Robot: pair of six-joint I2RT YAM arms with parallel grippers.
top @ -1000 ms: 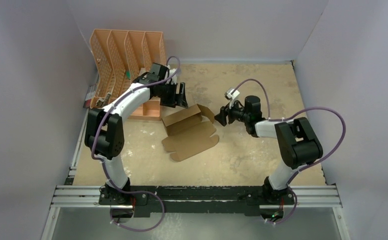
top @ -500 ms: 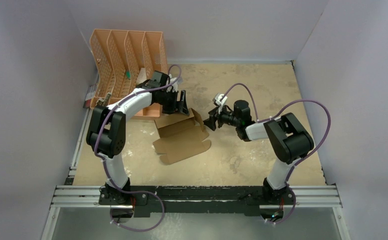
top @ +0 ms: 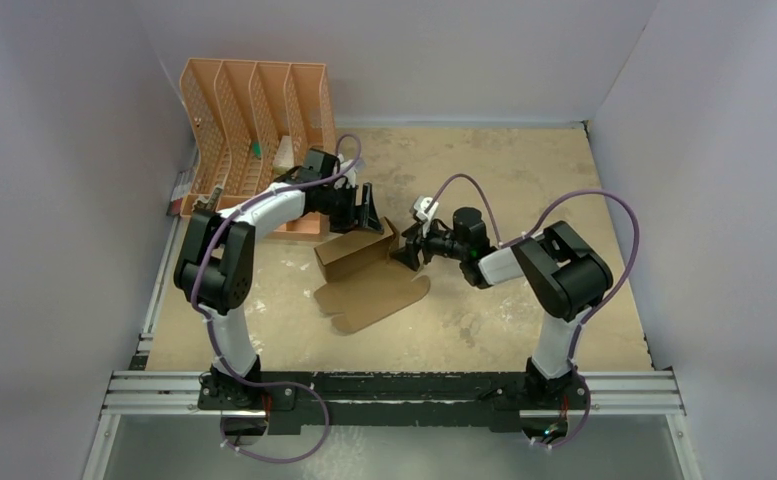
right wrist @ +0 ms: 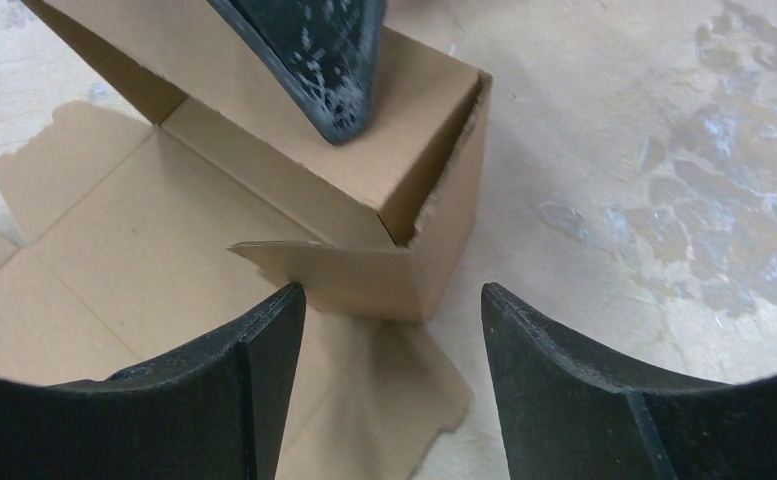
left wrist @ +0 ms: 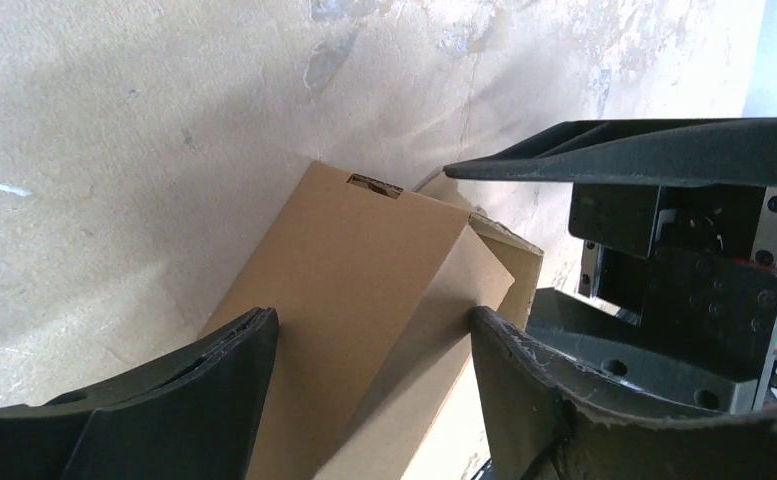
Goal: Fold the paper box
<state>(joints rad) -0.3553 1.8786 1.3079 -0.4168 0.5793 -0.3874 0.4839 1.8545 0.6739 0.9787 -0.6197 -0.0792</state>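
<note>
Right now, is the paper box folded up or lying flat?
Partly folded: the paper box has walls standing at the back, while its front panel with rounded tabs lies flat.

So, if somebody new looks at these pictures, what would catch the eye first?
First the half-folded brown paper box in the middle of the table, far walls raised, front flaps lying flat. Both open grippers meet at it: the left gripper at its far wall, the right gripper at its right corner. Then the orange slotted organiser in the far left corner.

Organiser left of paper box
</note>
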